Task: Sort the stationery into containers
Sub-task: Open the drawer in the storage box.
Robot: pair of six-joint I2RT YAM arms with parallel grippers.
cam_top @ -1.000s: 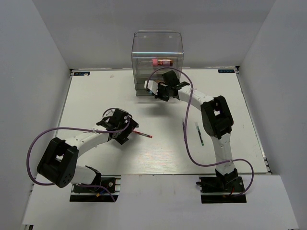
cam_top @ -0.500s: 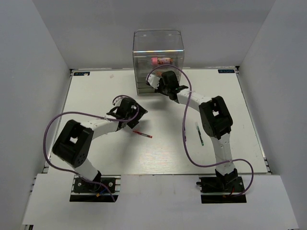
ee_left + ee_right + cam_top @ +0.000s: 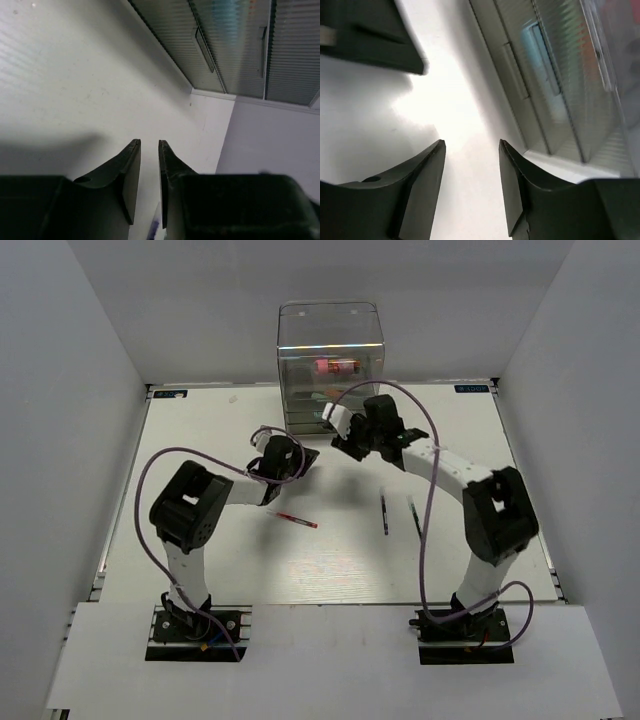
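The clear cabinet of containers stands at the back of the table, with a pink marker showing in an upper drawer. My left gripper hovers just in front of its left corner; its jaws are close together with a thin gap and nothing between them. My right gripper hangs in front of the drawer fronts, open and empty. A light-blue item shows through one drawer. On the table lie a thin red pen and two thin dark pens.
The drawer fronts appear pushed in. White walls enclose the table on three sides. The left gripper's body sits close to the right gripper, at the upper left of the right wrist view.
The left gripper moved up toward the cabinet and its jaws narrowed. The right gripper pushed in the drawer that stuck out, backed off to the right and opened.
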